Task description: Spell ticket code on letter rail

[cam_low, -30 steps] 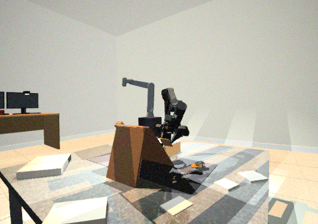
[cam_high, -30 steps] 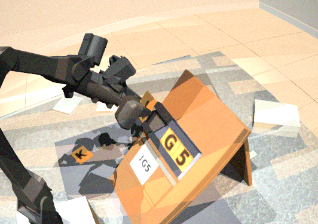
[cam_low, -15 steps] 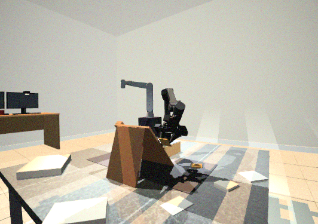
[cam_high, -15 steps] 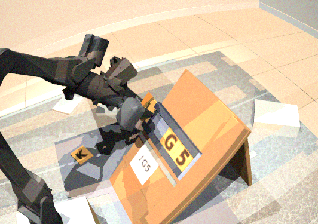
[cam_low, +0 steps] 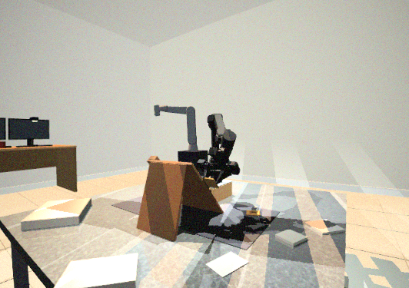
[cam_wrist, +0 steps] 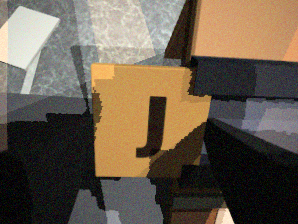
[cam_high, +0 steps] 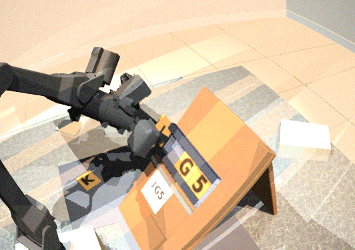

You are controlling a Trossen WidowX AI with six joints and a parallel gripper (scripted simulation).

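The J tile [cam_high: 163, 123] [cam_wrist: 125, 120] is held in my gripper [cam_wrist: 149, 124], which is shut on it. The J is upright in the wrist view. The tile is at the open left end of the rail [cam_high: 195, 153] [cam_wrist: 240, 77]; its upper right corner seems overlapped by the rail's upper lip. The lower lip's contact is hidden. In the rail, the G tile [cam_high: 185, 166] and the 5 tile [cam_high: 199, 184] sit side by side at the closed right end, with a gap to their left. The ticket [cam_high: 157, 191] reads JG5. The K tile [cam_high: 87, 180] [cam_low: 253, 212] lies apart on the mat.
The tilted wooden board [cam_high: 230, 130] [cam_low: 159, 200] carries rail and ticket. A white block [cam_high: 304, 134] lies beyond its right side, another [cam_high: 81, 238] near the arm's base. More pale blocks [cam_low: 55, 213] [cam_low: 290, 237] and a white card [cam_low: 227, 263] lie on the counter.
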